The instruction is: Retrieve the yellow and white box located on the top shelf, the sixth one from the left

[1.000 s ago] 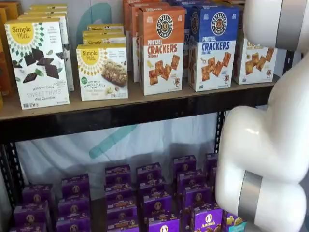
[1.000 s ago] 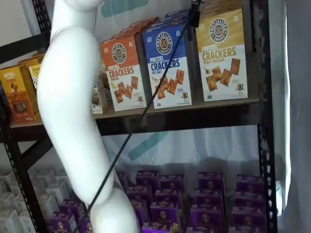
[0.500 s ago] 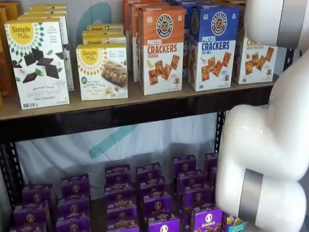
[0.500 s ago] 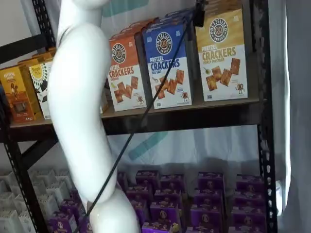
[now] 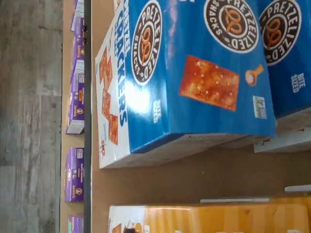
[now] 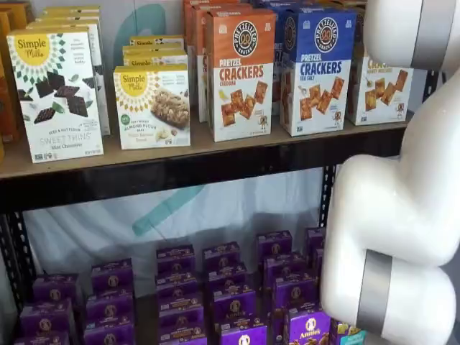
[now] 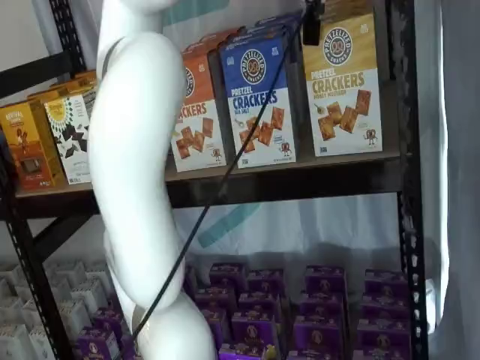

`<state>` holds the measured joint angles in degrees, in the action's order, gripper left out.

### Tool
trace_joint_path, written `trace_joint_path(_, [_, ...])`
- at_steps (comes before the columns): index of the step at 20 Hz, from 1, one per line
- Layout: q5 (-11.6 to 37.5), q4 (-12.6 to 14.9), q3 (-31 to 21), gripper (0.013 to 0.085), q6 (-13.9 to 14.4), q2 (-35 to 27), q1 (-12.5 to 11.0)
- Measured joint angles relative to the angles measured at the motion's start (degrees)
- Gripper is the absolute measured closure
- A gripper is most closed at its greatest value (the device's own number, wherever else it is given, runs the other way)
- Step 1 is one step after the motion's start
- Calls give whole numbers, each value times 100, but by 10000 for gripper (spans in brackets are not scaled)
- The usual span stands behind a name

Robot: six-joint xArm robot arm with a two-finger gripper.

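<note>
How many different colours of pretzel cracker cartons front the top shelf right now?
3, side by side on the top shelf: the orange-topped carton, the blue-topped carton next to it, then the yellow and white box at the end. More cartons stand behind them, mostly hidden.

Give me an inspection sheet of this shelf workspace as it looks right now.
Surface: the top shelf, a tan board with a black front rail, is stocked and level.
Job's things: the yellow and white box stands upright at the row's right end, beside the blue-topped cracker carton, untouched.
Clutter: the orange-topped cracker carton, Simple Mills boxes, purple boxes on the lower level.
Pincer: only a black tip hangs near the target's top; whether it is open cannot be told from the views.
Cables: a black cable runs diagonally across the blue-topped carton's front.
Surroundings: white arm in front; wood-look floor.
</note>
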<state>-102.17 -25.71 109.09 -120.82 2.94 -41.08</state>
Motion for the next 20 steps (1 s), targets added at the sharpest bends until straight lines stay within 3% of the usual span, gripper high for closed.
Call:
trace_joint_path(7, [212, 96, -34, 130, 9, -55, 113])
trace_joint_path(17, [-159, 709, 508, 130, 39, -410, 345])
trace_joint_path(20, [-216, 785, 607, 130, 53, -473, 379])
